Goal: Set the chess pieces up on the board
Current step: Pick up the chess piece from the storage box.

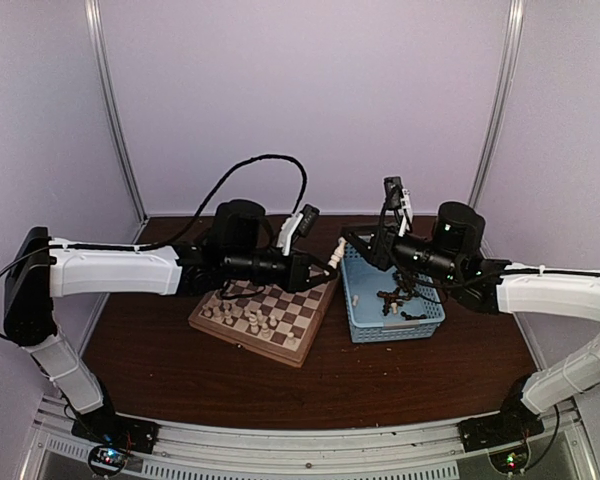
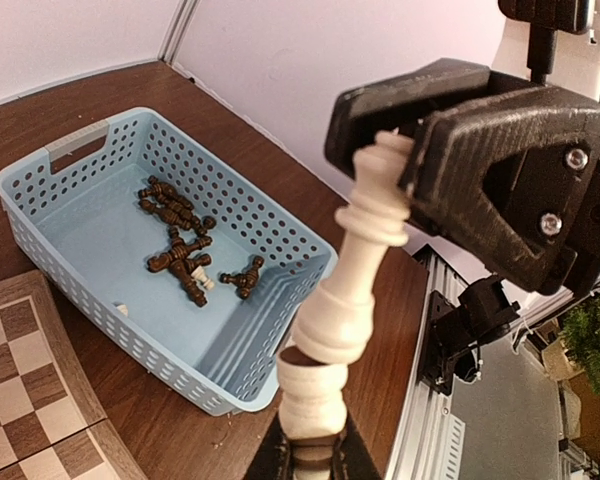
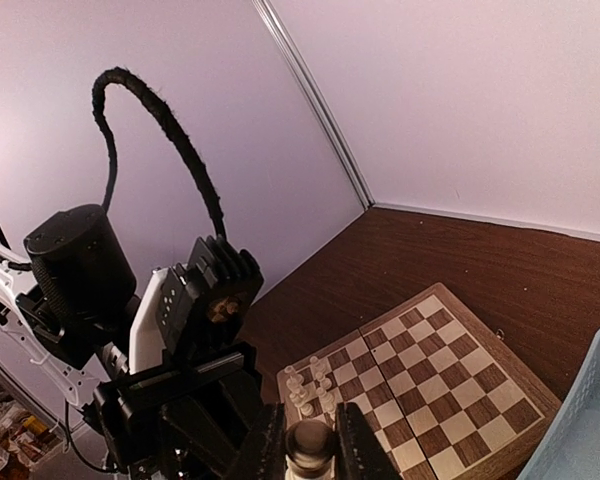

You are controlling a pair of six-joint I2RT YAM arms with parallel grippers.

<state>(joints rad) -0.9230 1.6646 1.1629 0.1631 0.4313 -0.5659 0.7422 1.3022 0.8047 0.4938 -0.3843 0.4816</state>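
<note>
board (image 1: 305,305): one, on the table (image 1: 180,370).
basket (image 2: 250,215): one, just right of the board, holding a tangled heap of dark pieces (image 2: 180,250), too jumbled to count.
white pieces (image 3: 302,392): a small bunch near the board's left corner.
tall white piece (image 2: 365,250): one, up in the air.
left gripper (image 2: 310,455): pinched tight on its bottom.
right gripper (image 3: 310,445): partly open at its top.

My left gripper (image 2: 315,445) pinches one tilted cream-white piece (image 2: 365,250), my right gripper partly open at its top; dark pieces (image 2: 185,250) lie in the basket (image 2: 250,208); pale ones (image 3: 310,385) stand on the board (image 3: 430,390).
</note>
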